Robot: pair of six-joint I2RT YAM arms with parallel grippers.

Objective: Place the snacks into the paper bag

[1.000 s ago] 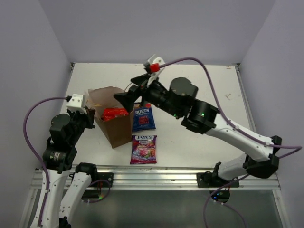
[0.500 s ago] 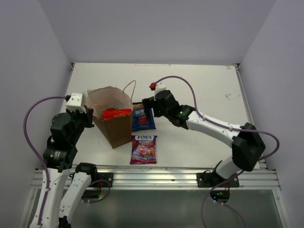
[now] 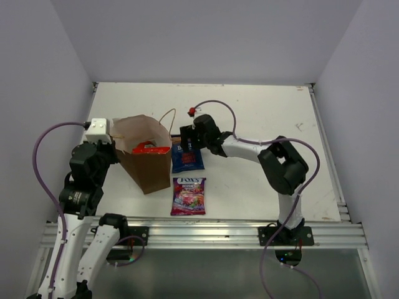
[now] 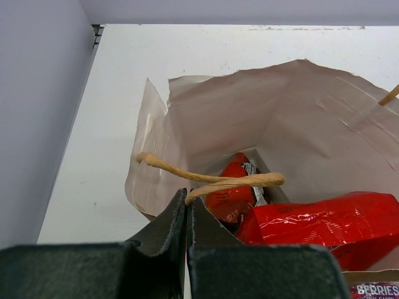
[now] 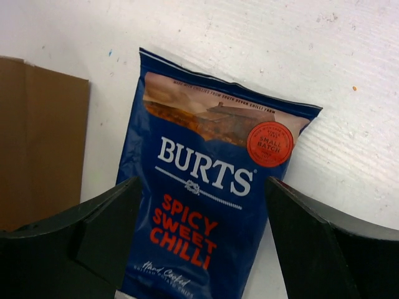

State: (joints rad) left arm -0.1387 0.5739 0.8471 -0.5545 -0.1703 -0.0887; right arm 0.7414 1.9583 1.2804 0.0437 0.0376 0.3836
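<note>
From above: bag (image 3: pixel 149 171) upright on table (image 3: pixel 262 106), left of middle, mouth open. Inside, only the top of a red packet (image 3: pixel 149 148) in sight, the rest hidden by the walls. Left gripper (image 3: pixel 116 149) at the bag's left rim, tips too small to read here. Right gripper (image 3: pixel 185 142) low over the Burts packet (image 3: pixel 188 161), covering its far edge. That packet flat on the table, just right of the bag. Fox's packet (image 3: pixel 188 194) flat, nearer the bases, in full view.

Left wrist: left gripper closed, pinching the bag by a handle (image 4: pixel 212 180). Red packet tilted across the mouth, cut off at right. Second red packet (image 4: pixel 232 193) deeper, mostly buried. Sliver of Fox's packet at the bottom right corner.

Right wrist: right gripper spread wide, one finger either side of the Burts packet, nothing gripped. Packet's lower end cut off. Bag wall at the left edge.
</note>
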